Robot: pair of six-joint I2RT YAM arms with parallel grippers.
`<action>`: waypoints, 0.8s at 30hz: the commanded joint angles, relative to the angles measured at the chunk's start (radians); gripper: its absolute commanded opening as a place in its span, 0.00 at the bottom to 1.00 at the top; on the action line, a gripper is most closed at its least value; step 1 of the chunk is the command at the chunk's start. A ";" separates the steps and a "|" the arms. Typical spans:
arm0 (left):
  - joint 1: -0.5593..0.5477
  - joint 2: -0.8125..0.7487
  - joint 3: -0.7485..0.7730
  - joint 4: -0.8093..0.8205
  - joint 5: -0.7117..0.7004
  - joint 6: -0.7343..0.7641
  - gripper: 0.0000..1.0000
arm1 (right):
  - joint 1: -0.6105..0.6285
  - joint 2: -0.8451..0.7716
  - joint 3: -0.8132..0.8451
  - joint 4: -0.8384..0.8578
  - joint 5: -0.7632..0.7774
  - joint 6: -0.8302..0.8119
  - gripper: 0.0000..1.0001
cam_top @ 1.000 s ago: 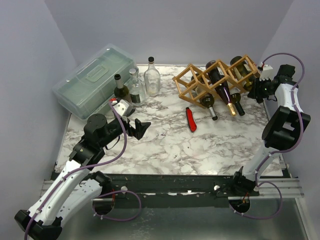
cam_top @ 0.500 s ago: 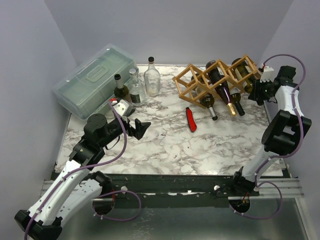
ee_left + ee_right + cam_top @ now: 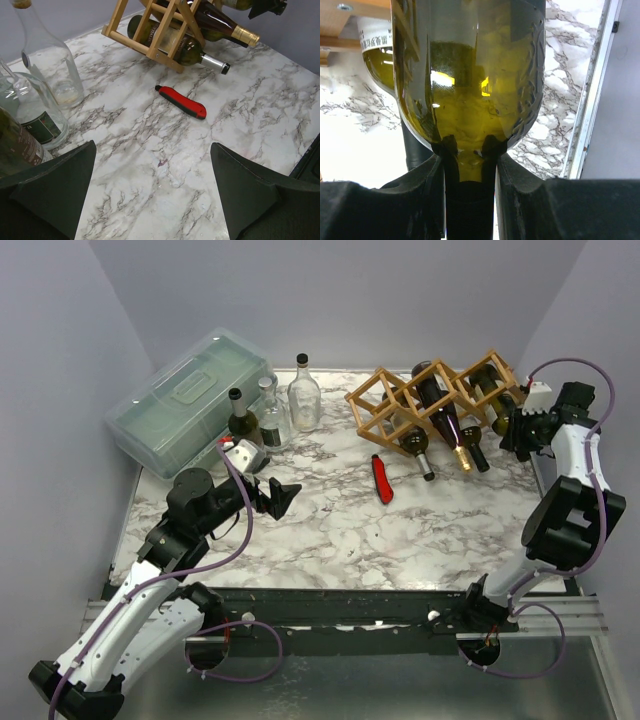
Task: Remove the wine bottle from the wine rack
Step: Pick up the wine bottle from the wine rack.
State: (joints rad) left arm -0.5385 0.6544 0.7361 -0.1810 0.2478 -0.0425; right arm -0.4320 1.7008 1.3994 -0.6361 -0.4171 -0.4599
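Observation:
The wooden wine rack (image 3: 385, 400) stands at the back right of the marble table, and its near corner (image 3: 150, 47) shows in the left wrist view. A green wine bottle (image 3: 492, 388) lies in its rightmost cell, neck pointing toward the right arm. My right gripper (image 3: 516, 424) is shut on that neck. In the right wrist view the bottle's shoulder (image 3: 470, 75) fills the frame above the gripper (image 3: 470, 190). Three more bottles (image 3: 442, 405) lie in the rack's other cells. My left gripper (image 3: 283, 496) hangs open over bare marble, and its wrist view (image 3: 152, 185) shows nothing between the jaws.
A translucent lidded box (image 3: 190, 400) sits at the back left, with three upright bottles (image 3: 272, 415) beside it. A red-handled tool (image 3: 382, 480) lies in front of the rack. The table's metal right edge (image 3: 592, 100) runs close to the held bottle.
My right gripper has shifted a little toward me, drawing the bottle slightly along with it. The left arm has not moved.

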 commanded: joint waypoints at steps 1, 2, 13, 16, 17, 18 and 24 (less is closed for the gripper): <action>0.003 -0.010 -0.014 0.014 0.008 0.012 0.99 | -0.004 -0.098 -0.033 0.088 -0.032 0.003 0.00; 0.003 -0.010 -0.014 0.013 0.008 0.012 0.99 | -0.005 -0.104 -0.041 0.089 -0.031 0.004 0.00; 0.003 -0.014 -0.014 0.013 0.001 0.015 0.99 | -0.024 -0.196 -0.141 0.090 -0.017 -0.006 0.00; 0.003 -0.016 -0.013 0.013 0.000 0.015 0.99 | -0.029 -0.234 -0.170 0.081 -0.014 -0.013 0.00; 0.002 -0.017 -0.014 0.014 -0.001 0.015 0.99 | -0.030 -0.248 -0.182 0.078 -0.010 -0.015 0.00; 0.003 -0.016 -0.014 0.013 0.000 0.016 0.99 | -0.033 -0.259 -0.191 0.075 -0.009 -0.018 0.00; 0.003 -0.022 -0.014 0.011 -0.004 0.017 0.99 | -0.049 -0.342 -0.245 0.057 0.000 -0.022 0.00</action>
State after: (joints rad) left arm -0.5385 0.6460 0.7361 -0.1810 0.2470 -0.0395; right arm -0.4744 1.4506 1.1606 -0.6292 -0.3672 -0.4541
